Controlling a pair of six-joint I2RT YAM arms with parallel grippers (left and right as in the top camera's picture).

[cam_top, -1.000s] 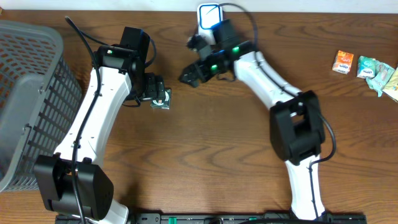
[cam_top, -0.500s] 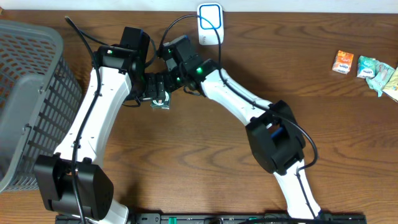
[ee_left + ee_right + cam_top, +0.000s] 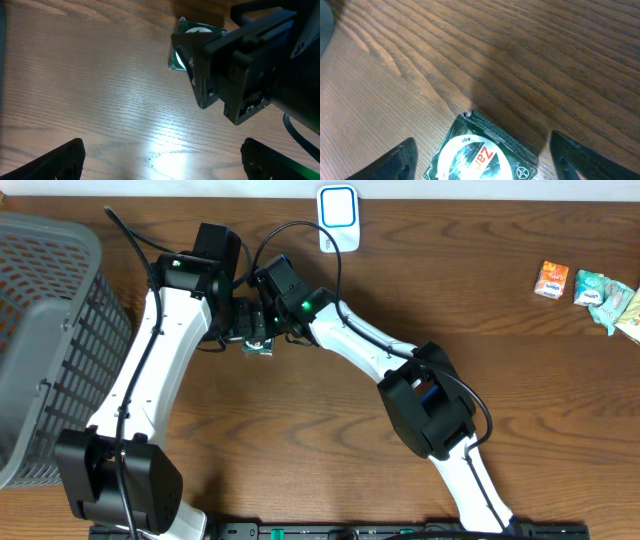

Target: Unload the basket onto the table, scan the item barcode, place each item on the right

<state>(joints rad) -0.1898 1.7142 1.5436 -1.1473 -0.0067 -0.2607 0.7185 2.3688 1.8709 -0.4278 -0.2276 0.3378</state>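
Packet [image 3: 475, 150]: flat on the desk [image 3: 545, 45], label up.
Right pincer [image 3: 487, 162]: fingers apart, one on either side of the packet, neither touching it!
Left pincer [image 3: 167, 160]: wide apart, empty, well above the desk.
Scanner [image 3: 338, 207]: well apart from the packet.

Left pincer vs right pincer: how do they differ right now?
The left pincer stands wide with only bare table in its gap; the right pincer straddles the green packet. The left pincer sits back from the packet; the right pincer is low over it, hiding part of it from the left wrist view. Shared: both open, neither gripping it.
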